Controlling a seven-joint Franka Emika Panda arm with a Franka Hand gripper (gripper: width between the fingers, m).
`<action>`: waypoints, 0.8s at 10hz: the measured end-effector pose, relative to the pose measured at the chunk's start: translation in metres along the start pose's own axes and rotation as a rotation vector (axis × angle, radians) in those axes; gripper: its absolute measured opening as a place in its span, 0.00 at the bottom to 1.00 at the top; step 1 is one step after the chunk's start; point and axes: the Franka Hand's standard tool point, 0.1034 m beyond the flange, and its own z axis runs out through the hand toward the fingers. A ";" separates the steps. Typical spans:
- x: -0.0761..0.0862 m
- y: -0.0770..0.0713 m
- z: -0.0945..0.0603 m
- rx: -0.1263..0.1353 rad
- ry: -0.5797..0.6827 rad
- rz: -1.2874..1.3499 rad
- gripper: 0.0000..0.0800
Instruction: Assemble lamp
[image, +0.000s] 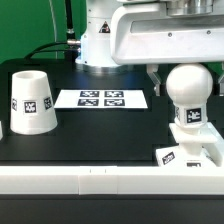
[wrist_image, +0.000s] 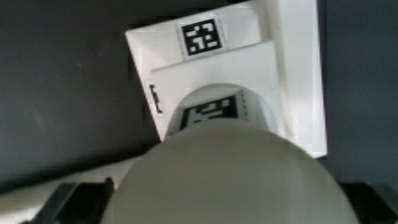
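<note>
The round-headed white bulb (image: 187, 97) stands upright on the flat square base (image: 207, 150) at the exterior view's right. My gripper (image: 186, 84) comes down from above, one dark finger on each side of the bulb's head, shut on it. In the wrist view the bulb (wrist_image: 217, 165) fills the space between the fingers of the gripper (wrist_image: 217, 206), and the tagged base (wrist_image: 267, 60) lies beneath it. The cup-like shade (image: 32, 100) stands alone on the black mat at the exterior view's left, wide end down.
The marker board (image: 100, 98) lies flat between the shade and the bulb. The white robot pedestal (image: 100, 40) rises behind it. A white rail (image: 100, 185) runs along the table's front edge, just in front of the base.
</note>
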 end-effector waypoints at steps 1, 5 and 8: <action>-0.001 0.000 0.000 0.003 -0.006 0.096 0.72; -0.009 -0.007 0.005 0.012 -0.055 0.455 0.72; -0.009 -0.008 0.006 0.040 -0.088 0.656 0.72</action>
